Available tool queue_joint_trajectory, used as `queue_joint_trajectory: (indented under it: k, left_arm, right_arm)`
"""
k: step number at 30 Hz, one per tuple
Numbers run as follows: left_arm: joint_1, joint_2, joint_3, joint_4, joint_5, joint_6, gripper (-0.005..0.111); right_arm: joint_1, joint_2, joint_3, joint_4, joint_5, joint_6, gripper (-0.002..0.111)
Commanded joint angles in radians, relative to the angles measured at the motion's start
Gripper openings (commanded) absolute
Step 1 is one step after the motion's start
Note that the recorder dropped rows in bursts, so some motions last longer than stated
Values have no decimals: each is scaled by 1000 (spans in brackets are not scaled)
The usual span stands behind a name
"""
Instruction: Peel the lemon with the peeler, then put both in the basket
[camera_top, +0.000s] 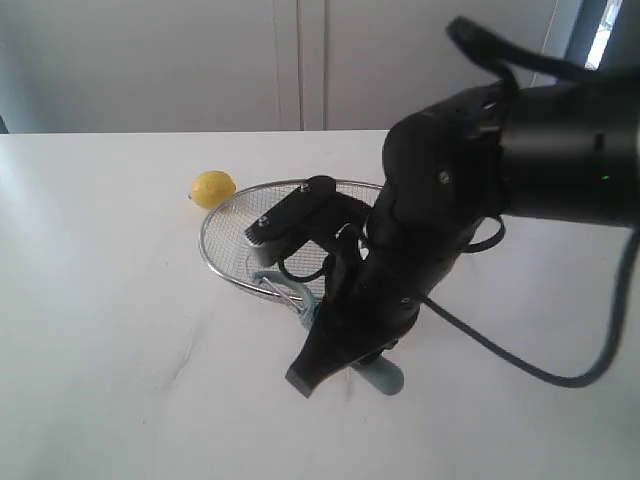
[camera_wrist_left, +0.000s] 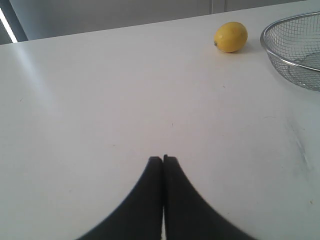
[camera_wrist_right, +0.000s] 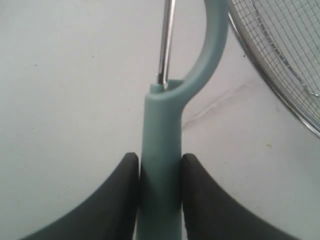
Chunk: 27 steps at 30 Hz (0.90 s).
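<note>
- Lemon (camera_wrist_left: 231, 36): small, round, bright yellow, skin all on, small nub at one end.
- It sits on the desk (camera_wrist_left: 100, 100) just beside the basket (camera_wrist_left: 295, 40), outside the rim, not touching.
- Peeler (camera_wrist_right: 161, 130): pale teal handle, curved teal head, thin metal blade.
- Right claw (camera_wrist_right: 160, 159) is clamped on the peeler handle, one black finger (camera_wrist_right: 122, 190) on each side, with the head pointing away from the wrist.
- Peeler is outside the basket with its head near the rim; it is held up off the desk.
- Basket: wide, shallow, silver wire mesh with a thicker metal rim, nothing seen inside.
- Left claw (camera_wrist_left: 163, 159) is fully closed, tips pressed together, holding nothing, well apart from the lemon.
- Desk: plain white, matte, a few faint smudges near the basket.
- Room: pale wall panels behind the desk, with a bright strip at the top right of the exterior view.
</note>
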Motion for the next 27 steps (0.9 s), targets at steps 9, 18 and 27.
queue_joint_trajectory:
  k: [9, 18, 27]
  left_arm:
    - [0, -4, 3, -10, -2, -7, 0]
    - [0, -4, 3, -10, -2, -7, 0]
    - [0, -4, 3, -10, -2, -7, 0]
  right_arm:
    - [-53, -349, 4, -210, 141, 53, 0]
    - [-421, -362, 4, 128, 195, -290, 0]
    - [-421, -362, 4, 142, 166, -227, 0]
